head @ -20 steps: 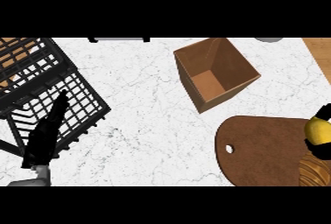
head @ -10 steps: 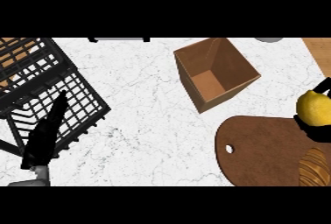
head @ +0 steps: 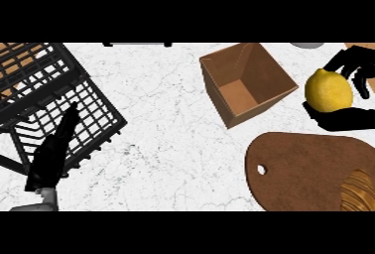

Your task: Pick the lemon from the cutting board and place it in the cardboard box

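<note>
In the head view you see the right robot hand [head: 350,94] at the right edge, its black fingers and thumb curled round the lemon [head: 329,91]. The lemon is held above the tabletop [head: 172,144], just beside the right-hand wall of the cardboard box [head: 247,82] and above the upper edge of the cutting board [head: 307,171]; it is neither on the board nor inside the box.

The box sits open-topped and turned at an angle on the white marbled tabletop, its inside showing bare brown card. You can read no printing, label or brand on it, nor on anything else here.

The cutting board is a rounded brown slab at the lower right with a small hole near its left edge. A ridged golden-brown item [head: 360,191] lies at its right end, cut off by the frame; you cannot tell what it is.

At the lower left, your left robot hand [head: 53,151] shows with straight fingers pointing up, resting over the corner of a black wire rack [head: 51,99] that fills the upper left.
</note>
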`<state>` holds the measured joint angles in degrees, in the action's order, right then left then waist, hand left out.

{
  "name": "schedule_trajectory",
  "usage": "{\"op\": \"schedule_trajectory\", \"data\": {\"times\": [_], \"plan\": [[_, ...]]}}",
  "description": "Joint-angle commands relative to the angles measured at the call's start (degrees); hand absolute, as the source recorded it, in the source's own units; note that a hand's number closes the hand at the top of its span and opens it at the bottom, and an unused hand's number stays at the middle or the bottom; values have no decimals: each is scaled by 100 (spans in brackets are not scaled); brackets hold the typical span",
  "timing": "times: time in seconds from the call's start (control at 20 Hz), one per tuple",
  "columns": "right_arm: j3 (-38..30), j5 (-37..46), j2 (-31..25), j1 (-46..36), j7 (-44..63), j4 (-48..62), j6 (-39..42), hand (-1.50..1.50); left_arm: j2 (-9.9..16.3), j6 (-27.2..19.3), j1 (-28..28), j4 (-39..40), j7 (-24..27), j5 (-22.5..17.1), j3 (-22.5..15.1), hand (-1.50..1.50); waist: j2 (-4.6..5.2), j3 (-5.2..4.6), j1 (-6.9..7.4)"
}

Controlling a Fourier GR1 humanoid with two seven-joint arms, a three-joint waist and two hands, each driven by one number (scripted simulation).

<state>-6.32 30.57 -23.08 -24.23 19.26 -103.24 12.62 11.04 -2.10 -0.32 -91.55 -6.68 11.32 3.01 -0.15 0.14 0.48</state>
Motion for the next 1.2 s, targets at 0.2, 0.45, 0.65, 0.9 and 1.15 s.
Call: {"op": "schedule_trajectory", "data": {"times": [0.2,0.45,0.65,0.9,1.15], "plan": [[749,683,730,-1753,947,1500,-201,150,-60,48,-30,480,316,67,11,0,38,-23,83],[649,868,899,-2411,381,3201,-493,150,-364,-162,-32,199,70,228,-210,0,48,-17,99],[741,1206,1216,-2423,-13,4232,-1104,150,-7,133,-17,592,472,20,146,0,74,-18,121],[460,1300,1475,-2833,-106,5521,-1644,150,-54,167,2,-22,-108,19,63,0,60,-13,134],[169,1195,1547,-3364,-600,6700,-1939,-150,-140,105,-181,220,47,43,100,0,58,-13,97]]}}
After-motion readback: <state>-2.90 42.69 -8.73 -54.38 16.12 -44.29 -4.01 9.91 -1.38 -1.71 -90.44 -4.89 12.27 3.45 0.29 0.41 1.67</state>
